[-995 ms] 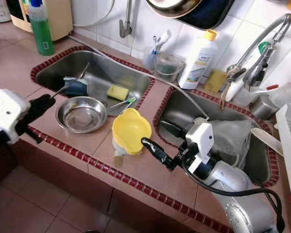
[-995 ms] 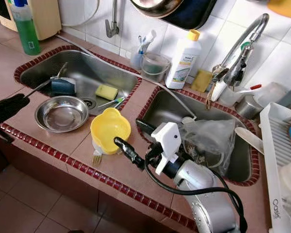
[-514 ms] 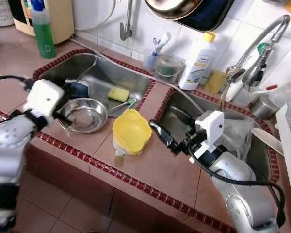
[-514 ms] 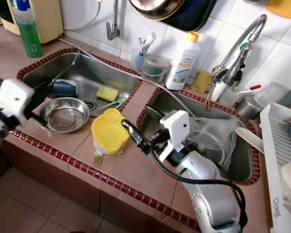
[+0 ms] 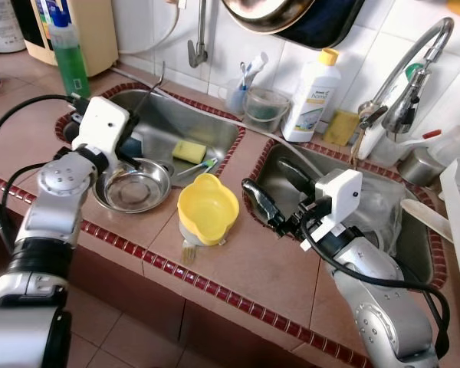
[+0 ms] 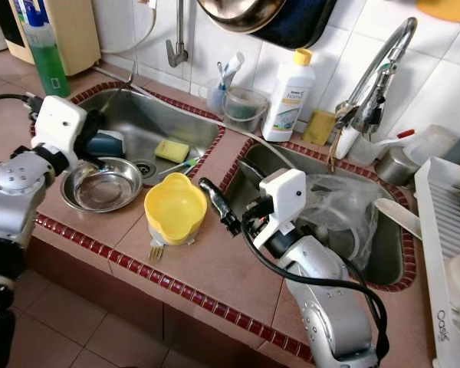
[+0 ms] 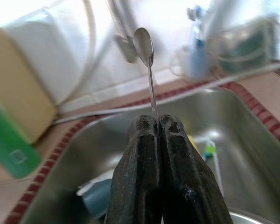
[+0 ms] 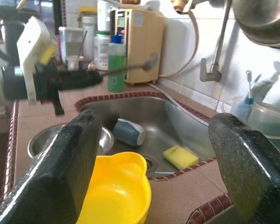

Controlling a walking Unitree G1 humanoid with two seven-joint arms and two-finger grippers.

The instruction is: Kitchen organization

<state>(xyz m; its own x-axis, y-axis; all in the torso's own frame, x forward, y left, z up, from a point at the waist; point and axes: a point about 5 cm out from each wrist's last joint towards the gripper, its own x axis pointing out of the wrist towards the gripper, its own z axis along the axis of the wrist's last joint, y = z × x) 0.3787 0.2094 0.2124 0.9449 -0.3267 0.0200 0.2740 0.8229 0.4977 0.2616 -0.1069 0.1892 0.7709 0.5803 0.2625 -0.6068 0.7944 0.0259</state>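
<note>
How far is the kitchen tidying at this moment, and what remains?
Done: nothing looks put away yet. In hand: the left pincer is shut on a spoon, held above the left sink. The right pincer is open, pointing at the yellow bowl on the counter. Left: the steel bowl, the sponge, the blue cup and a fork under the yellow bowl.

Yellow bowl point(image 5: 208, 208), yellow sponge point(image 5: 189, 151) — green bottle point(image 5: 68, 55), dark-red tile edging point(image 5: 215, 293) — steel bowl point(image 5: 134, 186).

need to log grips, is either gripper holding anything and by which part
Left gripper is shut on a spoon, pinching its handle end. Right gripper is open, holding nothing.
</note>
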